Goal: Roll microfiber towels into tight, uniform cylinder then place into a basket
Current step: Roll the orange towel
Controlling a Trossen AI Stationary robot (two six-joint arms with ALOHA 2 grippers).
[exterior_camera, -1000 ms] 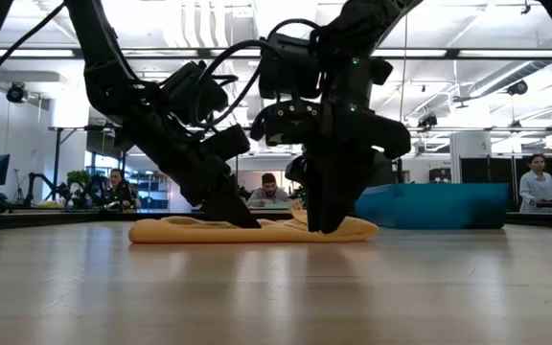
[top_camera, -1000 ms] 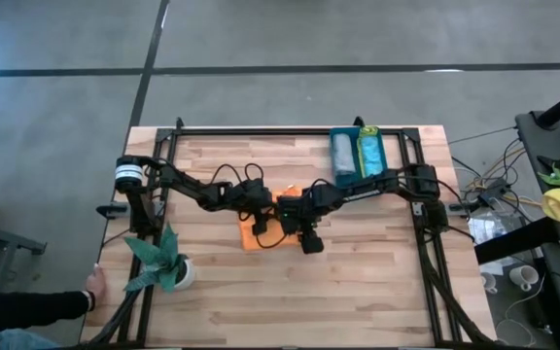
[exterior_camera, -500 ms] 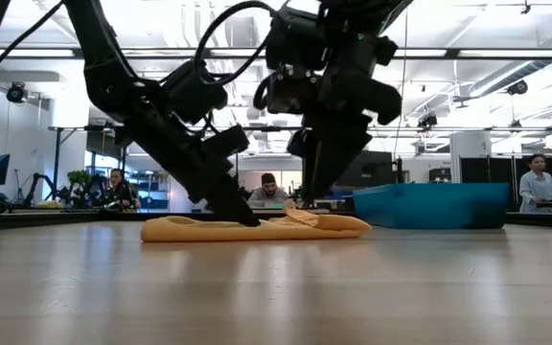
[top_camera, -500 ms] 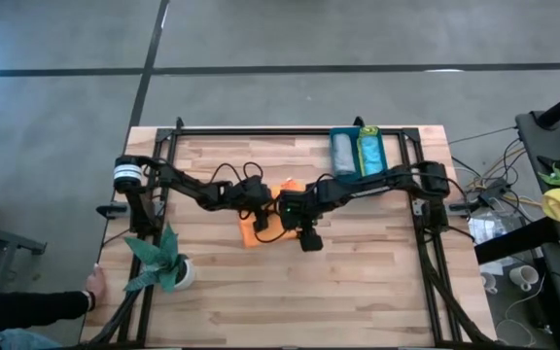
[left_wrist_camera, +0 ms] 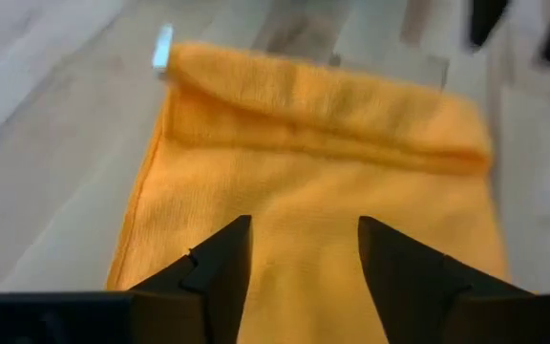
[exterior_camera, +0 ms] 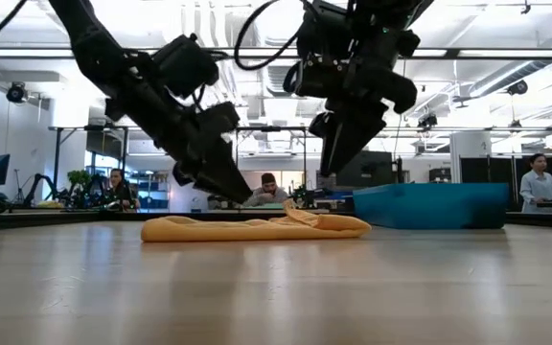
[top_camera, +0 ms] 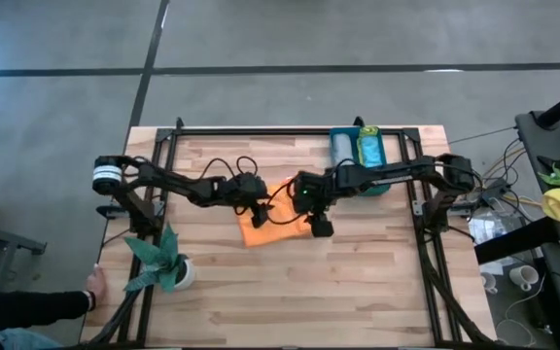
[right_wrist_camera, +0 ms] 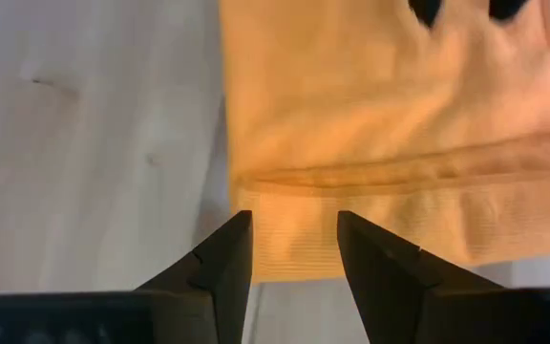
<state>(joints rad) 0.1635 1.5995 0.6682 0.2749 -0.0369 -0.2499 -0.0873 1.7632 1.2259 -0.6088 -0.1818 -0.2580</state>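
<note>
The soft orange microfiber towel (top_camera: 278, 226) lies flat near the middle of the light wooden plank surface (top_camera: 358, 292), with one edge already turned over into a low fold. It has no roll yet.

The left tool (left_wrist_camera: 302, 250) hangs above the towel's plain end with its fingers parted and nothing between them. The right tool (right_wrist_camera: 292, 247) hangs above the folded edge, also parted and empty. In the low view both tools are clear of the cloth.

The shallow rectangular teal-blue plastic basket (top_camera: 359, 185) stands at the far right of the surface, well apart from the orange towel. It holds two rolled cloths side by side, one greyish and one turquoise.

Handling judgement: the towel looks light, limp and easily creased. It should not slip from the fingers, but it will likely slide on the wood and sag if lifted by one point. The best hold appears to be the doubled fold, taken near both corners so the roll stays even.
</note>
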